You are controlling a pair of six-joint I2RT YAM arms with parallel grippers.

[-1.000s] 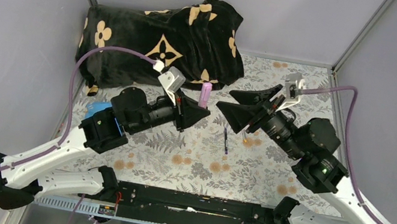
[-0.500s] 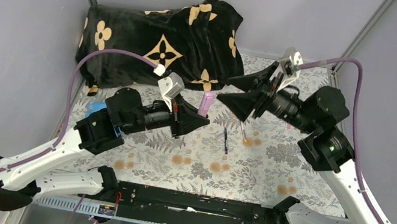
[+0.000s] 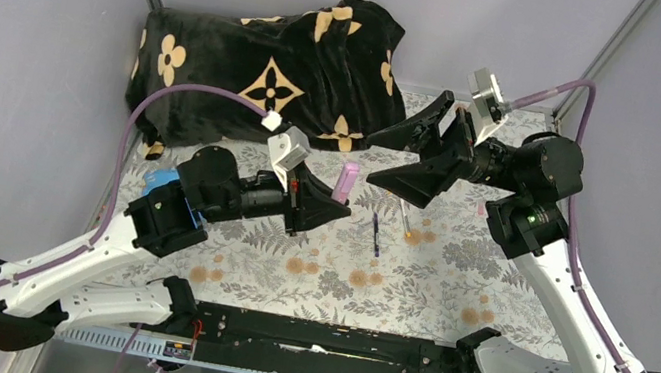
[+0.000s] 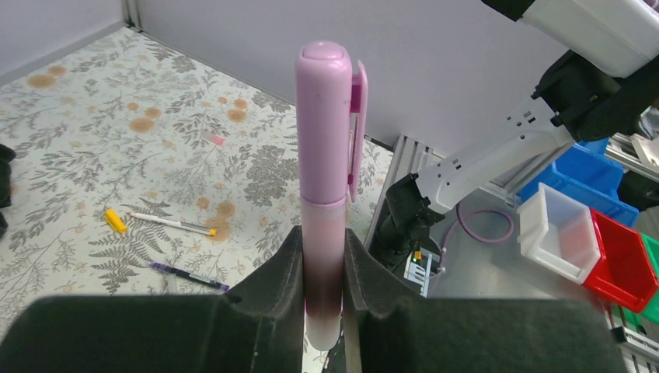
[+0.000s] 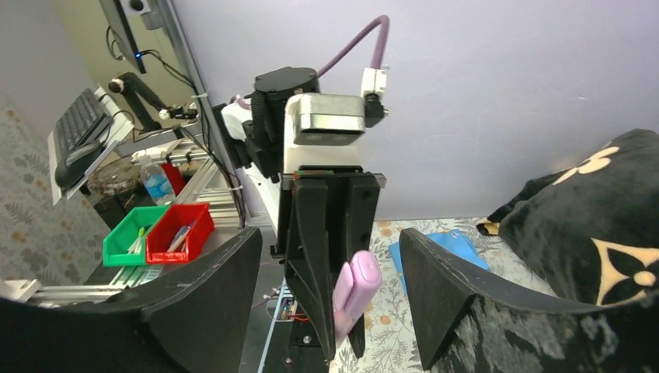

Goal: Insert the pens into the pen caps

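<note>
The left hand (image 3: 334, 199) was closed tight on the pink pen (image 4: 322, 249) and held it upright at the centre of the top view. The lilac cap (image 4: 325, 116) sat on the pen's upper end. The right hand (image 3: 371, 160) gaped wide and empty just right of it, jaws toward the pen. Below them on the counter (image 3: 331, 278) lay a blue pen (image 3: 376, 234) and a white pen (image 3: 405, 217), with a yellow cap (image 4: 115, 221) just off the white pen's end.
</note>
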